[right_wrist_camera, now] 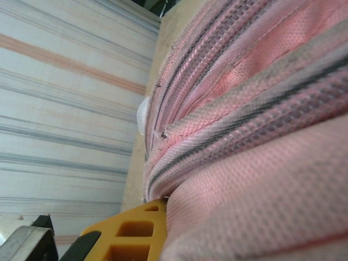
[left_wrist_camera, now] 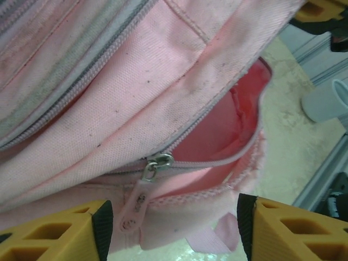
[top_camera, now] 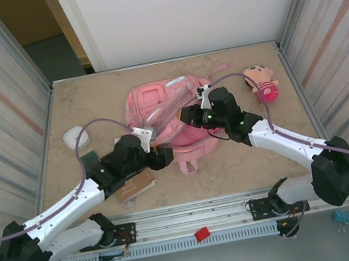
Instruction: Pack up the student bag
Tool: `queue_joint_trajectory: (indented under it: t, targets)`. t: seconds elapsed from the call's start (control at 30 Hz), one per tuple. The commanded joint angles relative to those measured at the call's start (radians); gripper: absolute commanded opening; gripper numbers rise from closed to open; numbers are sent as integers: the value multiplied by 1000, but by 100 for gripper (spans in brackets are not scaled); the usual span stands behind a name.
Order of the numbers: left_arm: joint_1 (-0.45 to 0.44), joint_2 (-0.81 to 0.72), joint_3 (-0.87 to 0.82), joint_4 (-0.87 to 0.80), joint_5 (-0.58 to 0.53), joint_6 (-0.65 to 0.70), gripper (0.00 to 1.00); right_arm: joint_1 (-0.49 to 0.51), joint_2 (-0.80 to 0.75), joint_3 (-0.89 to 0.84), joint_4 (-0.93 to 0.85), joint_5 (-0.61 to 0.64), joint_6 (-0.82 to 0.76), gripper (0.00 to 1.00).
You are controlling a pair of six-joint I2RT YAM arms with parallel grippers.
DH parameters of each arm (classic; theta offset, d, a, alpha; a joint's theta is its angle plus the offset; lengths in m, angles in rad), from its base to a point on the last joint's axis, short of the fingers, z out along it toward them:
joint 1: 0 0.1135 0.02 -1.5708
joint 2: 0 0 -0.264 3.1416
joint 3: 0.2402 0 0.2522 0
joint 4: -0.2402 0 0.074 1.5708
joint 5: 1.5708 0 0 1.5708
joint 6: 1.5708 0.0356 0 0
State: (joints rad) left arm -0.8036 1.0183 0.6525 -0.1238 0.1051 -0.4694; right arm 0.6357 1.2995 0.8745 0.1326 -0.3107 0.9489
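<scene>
The student bag (top_camera: 158, 110), a large pink backpack, lies flat in the middle of the table. My left gripper (left_wrist_camera: 174, 228) is open at the bag's near edge, its yellow fingers (left_wrist_camera: 60, 234) on either side of an unzipped front pocket. The pocket's pink lining shows, and the zip pull (left_wrist_camera: 142, 190) hangs just inside the left finger. My right gripper (top_camera: 189, 116) rests on the bag's right side, shut on a fold of its fabric. In the right wrist view one yellow finger (right_wrist_camera: 130, 234) presses against the pink weave (right_wrist_camera: 255, 163); the other finger is hidden.
A small doll in a pink dress (top_camera: 261, 82) lies at the back right. A white rounded object (top_camera: 74, 137) sits at the left. A brown flat item (top_camera: 136, 187) and a green piece (top_camera: 89, 160) lie beside my left arm. Ribbed walls close in both sides.
</scene>
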Motion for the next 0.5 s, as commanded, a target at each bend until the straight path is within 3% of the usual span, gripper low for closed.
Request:
queue_joint_trajectory:
  t: [0.0,0.17,0.47]
  targets:
    - [-6,28,-18,69,-27,53,58,15,-8,70,99,-25,-27,0]
    - [-7,83,9,56,-39,89,49,21,0,76,110,-37,-24,0]
    - [-8,80,12,-4,-147,124,7,8,-13,80,83,-41,-35,0]
